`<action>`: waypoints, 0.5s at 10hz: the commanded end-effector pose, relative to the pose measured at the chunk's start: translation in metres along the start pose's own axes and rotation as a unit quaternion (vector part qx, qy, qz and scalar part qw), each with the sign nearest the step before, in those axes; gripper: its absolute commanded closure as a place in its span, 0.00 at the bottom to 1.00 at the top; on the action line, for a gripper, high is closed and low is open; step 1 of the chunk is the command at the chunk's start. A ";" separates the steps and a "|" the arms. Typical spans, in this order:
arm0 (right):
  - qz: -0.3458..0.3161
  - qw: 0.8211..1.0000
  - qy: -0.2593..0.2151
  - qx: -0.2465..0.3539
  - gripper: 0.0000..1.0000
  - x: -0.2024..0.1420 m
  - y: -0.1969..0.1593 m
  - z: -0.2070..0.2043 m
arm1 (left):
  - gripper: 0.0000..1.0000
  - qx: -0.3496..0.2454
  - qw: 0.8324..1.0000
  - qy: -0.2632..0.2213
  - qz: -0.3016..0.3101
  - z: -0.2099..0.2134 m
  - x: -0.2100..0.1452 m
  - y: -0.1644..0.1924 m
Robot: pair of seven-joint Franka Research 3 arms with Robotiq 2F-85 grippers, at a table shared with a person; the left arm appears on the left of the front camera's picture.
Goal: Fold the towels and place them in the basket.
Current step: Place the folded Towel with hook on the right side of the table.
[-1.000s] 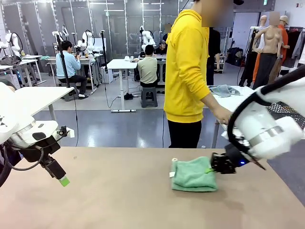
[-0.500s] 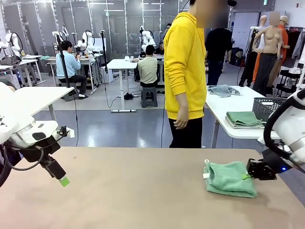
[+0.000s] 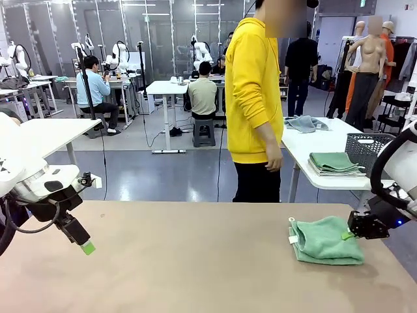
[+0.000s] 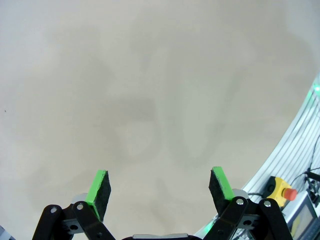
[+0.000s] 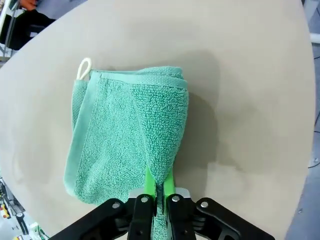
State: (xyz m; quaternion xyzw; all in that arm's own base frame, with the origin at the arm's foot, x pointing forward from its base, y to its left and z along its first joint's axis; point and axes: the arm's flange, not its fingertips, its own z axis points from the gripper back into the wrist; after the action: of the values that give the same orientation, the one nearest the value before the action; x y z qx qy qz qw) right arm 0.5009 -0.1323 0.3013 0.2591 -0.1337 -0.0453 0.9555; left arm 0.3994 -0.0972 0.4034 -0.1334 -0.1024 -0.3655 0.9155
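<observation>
A folded mint green towel [image 3: 324, 240] with a small white loop tag lies on the tan table [image 3: 182, 261] near its right edge. My right gripper [image 3: 355, 228] is at the towel's right side, shut on a raised pinch of the cloth. In the right wrist view the green pads squeeze a ridge of the towel [image 5: 130, 135] at my right gripper [image 5: 159, 187]. My left gripper [image 3: 85, 246] hangs open over bare table at the far left, and my left gripper [image 4: 160, 187] holds nothing. The dark grey lattice basket [image 3: 366, 149] stands on a white side table behind.
A person in a yellow hoodie [image 3: 255, 98] stands at the far side, hands down. The white side table [image 3: 306, 147] also carries a folded green towel [image 3: 333, 163] and a crumpled blue-grey towel [image 3: 306, 122]. The table's right edge is close to my right gripper.
My right gripper has dragged the green towel from mid-table to the right edge. The person has drawn a hand back from the side table. The left arm has not moved.
</observation>
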 end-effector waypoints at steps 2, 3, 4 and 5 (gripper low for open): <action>0.001 1.000 0.009 -0.025 0.52 0.013 0.008 0.007 | 0.00 0.006 1.000 0.004 0.005 0.000 0.003 0.001; 0.004 1.000 0.005 -0.030 0.44 0.010 0.012 0.013 | 0.00 0.006 1.000 0.004 0.005 0.000 0.003 0.001; 0.003 0.999 -0.005 -0.040 0.17 0.007 0.017 0.020 | 0.00 0.006 1.000 0.004 0.005 0.000 0.003 0.001; 0.014 0.999 -0.013 -0.042 0.09 0.001 0.028 0.029 | 0.00 0.006 1.000 0.004 0.005 0.000 0.003 0.001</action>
State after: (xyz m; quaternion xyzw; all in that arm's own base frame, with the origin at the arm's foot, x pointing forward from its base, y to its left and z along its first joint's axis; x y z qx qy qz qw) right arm 0.5070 -0.1324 0.3266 0.2333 -0.1437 -0.0330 0.9612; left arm 0.3994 -0.0972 0.4034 -0.1334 -0.1024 -0.3655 0.9155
